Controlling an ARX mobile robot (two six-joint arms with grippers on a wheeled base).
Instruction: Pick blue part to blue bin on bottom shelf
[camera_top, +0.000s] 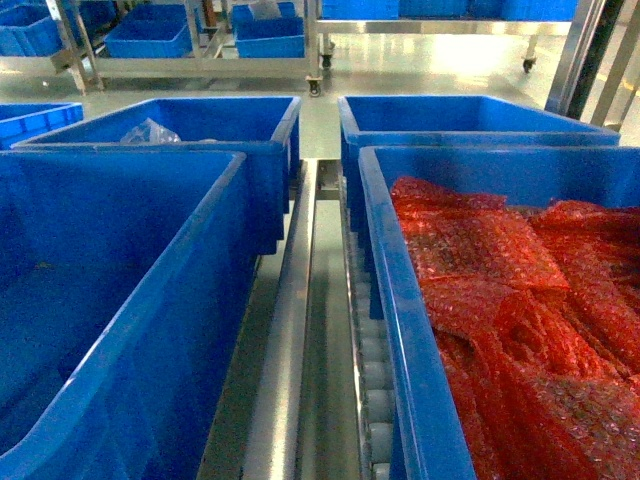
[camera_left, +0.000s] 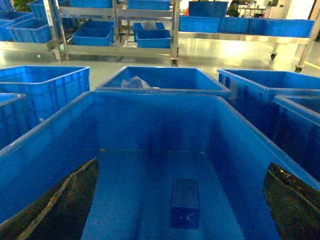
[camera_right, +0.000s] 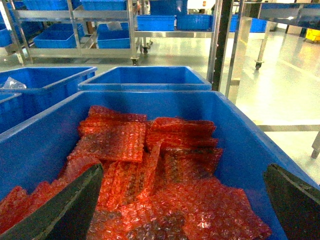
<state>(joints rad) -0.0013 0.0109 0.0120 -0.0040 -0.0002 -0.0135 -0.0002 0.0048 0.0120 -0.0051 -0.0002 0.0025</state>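
The blue part (camera_left: 185, 202), a small dark-blue block, lies flat on the floor of a large blue bin (camera_left: 150, 120). My left gripper (camera_left: 181, 167) hangs open above that bin, with its dark fingers (camera_left: 60, 205) wide apart on either side of the part and not touching it. In the head view this bin (camera_top: 200, 300) is at the near left, and the part is hidden inside it. The bins stand on the roller tracks (camera_top: 375, 385) of the bottom shelf. My right gripper (camera_right: 184, 167) is open and empty over red bubble wrap (camera_right: 150, 165). Neither gripper shows in the head view.
The near right bin (camera_top: 400, 330) is full of red bubble wrap. Two more blue bins (camera_top: 200, 125) stand behind, one holding a clear bag (camera_top: 150, 132). A steel rail (camera_top: 285, 330) runs between the rows. Across the floor stands a far rack (camera_left: 120, 50) with blue bins.
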